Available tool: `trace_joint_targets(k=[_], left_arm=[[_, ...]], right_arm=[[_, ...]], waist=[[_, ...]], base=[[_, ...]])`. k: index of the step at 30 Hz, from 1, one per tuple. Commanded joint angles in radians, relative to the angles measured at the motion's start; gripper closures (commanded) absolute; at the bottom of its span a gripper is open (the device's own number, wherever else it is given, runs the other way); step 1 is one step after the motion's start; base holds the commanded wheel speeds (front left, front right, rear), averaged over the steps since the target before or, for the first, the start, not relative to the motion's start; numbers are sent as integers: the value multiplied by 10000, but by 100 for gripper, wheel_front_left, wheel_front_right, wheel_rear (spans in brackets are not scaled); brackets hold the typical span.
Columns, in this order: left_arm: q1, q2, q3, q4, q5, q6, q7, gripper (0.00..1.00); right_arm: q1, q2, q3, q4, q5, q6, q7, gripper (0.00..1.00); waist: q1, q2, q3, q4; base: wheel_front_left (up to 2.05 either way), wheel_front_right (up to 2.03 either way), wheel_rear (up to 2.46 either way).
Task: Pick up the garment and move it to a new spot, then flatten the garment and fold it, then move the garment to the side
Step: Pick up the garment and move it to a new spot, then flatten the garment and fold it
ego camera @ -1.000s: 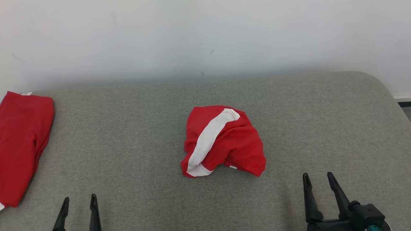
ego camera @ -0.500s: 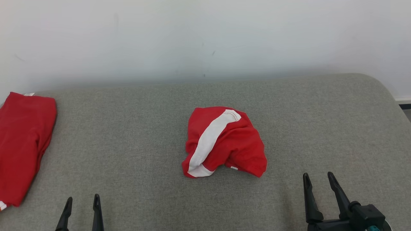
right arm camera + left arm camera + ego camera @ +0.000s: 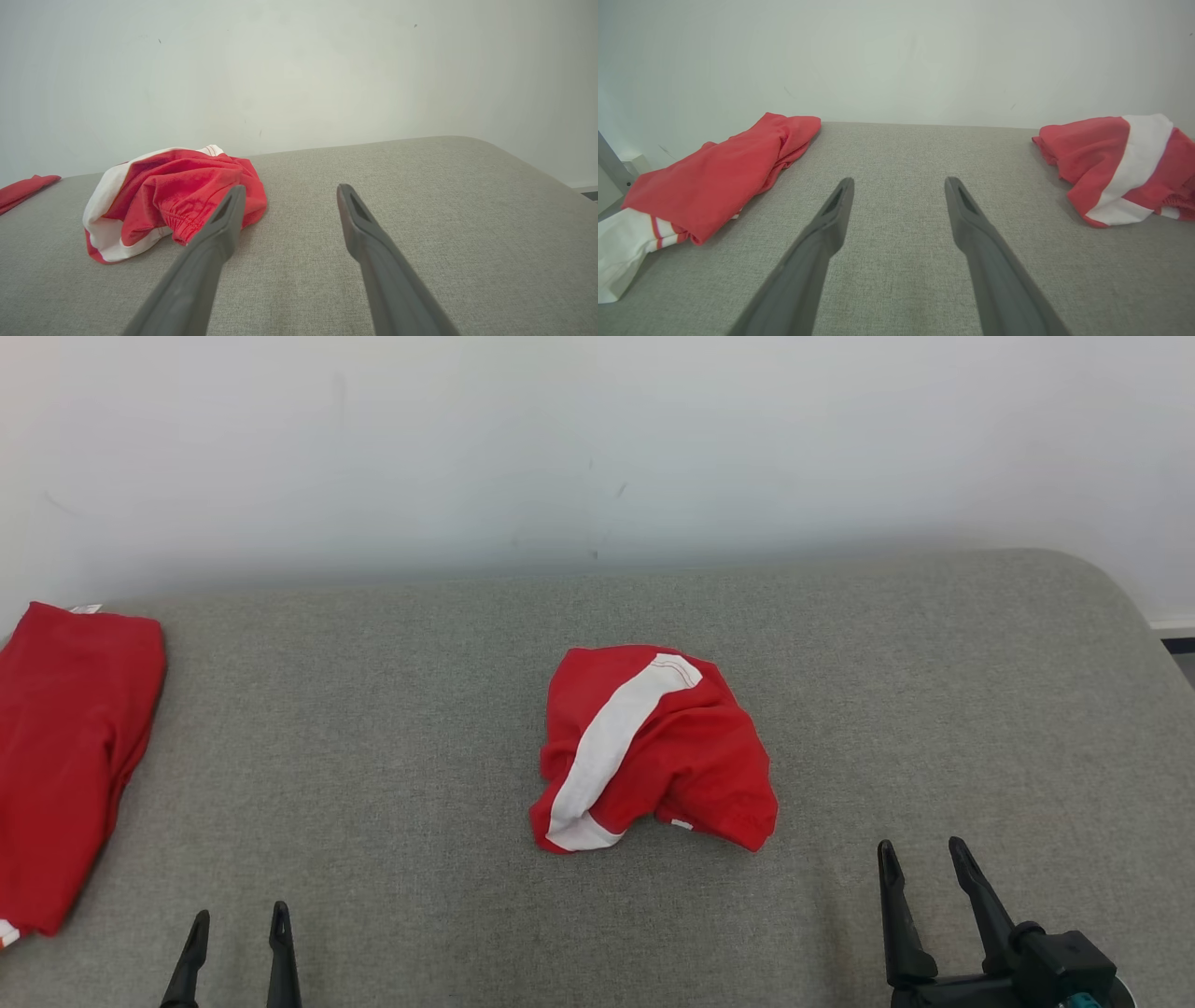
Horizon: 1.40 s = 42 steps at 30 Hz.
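The crumpled red-and-white garment (image 3: 653,747) lies bunched mid-way on the grey padded surface (image 3: 373,756). On its near side, the left gripper (image 3: 238,913) and right gripper (image 3: 920,846) hold their fingers apart, likely ready for the first grasp.

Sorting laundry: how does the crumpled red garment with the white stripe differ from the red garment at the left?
The striped red garment is bunched up; the left red garment lies flatter, folded. The striped one shows a broad white band; the left one is mostly red. Both lie on grey fabric.
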State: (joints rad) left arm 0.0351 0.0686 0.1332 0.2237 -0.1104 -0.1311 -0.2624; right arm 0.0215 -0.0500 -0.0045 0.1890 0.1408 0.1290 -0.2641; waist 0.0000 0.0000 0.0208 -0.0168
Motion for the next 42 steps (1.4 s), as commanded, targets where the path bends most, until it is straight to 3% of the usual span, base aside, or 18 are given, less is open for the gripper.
trace_joint_targets(k=[1,42], left_arm=[[-34,26,17,17,-27,12,-33,0],[20,-89,18,-109,16,11,-33,0]], right_arm=[[10,-5,8,16,94,35,-8,0],[-52,-5,41,62,102,35,-8,0]], waist=[[0,0,0,2],[0,0,9,1]], base=[[0,0,0],[0,0,0]])
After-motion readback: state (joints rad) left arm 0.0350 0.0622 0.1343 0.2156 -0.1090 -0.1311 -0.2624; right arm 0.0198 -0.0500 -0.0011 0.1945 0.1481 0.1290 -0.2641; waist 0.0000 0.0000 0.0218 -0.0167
